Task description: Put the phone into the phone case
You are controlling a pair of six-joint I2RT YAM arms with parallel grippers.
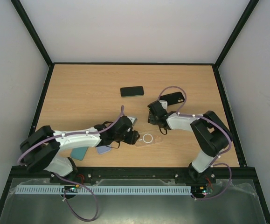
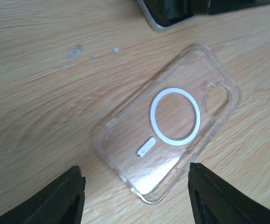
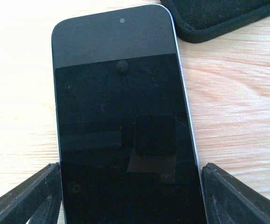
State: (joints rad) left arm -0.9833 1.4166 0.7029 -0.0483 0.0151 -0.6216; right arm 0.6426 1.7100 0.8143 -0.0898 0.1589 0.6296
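On the table (image 1: 88,93), seen from above, the left gripper (image 1: 131,135) sits just beside the clear case (image 1: 149,138), with the right gripper (image 1: 157,117) near the case's far side. A second phone (image 1: 132,91) and a black case (image 1: 172,98) lie farther back. In the left wrist view, the jaws stand apart on either side of the clear case's near end, holding nothing, and a corner of the phone (image 2: 165,16) shows just beyond. In the right wrist view, the phone lies screen up between the fingers (image 3: 27,198), which grip both long edges.
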